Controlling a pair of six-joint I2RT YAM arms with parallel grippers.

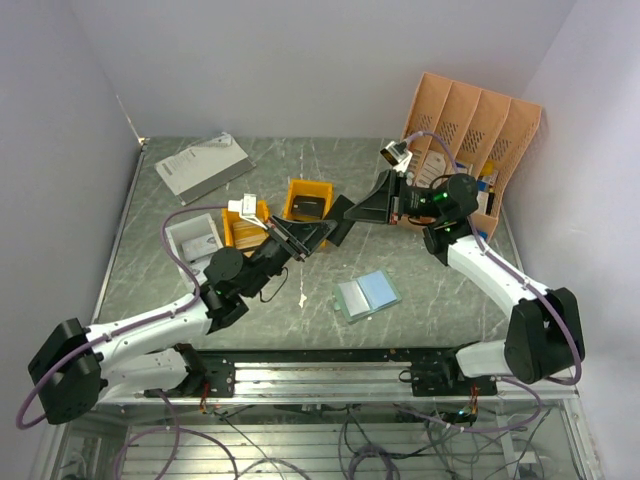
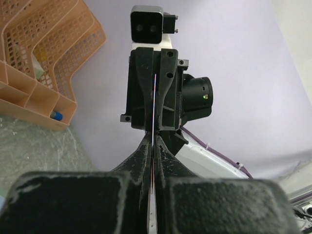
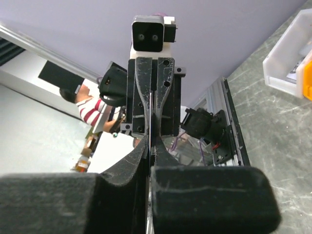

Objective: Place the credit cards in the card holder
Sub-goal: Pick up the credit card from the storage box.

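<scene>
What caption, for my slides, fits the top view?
Left gripper, right gripper pinch one credit card; card holder open.

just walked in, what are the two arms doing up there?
The two arms meet tip to tip above the table. The left gripper and the right gripper are each shut on the same thin card, seen edge-on between their fingers, so this looks like a mid-air handover or regrasp. The card holder lies open on the table below, light blue inside facing up, and neither gripper touches it. The card is not yet in it.
</scene>
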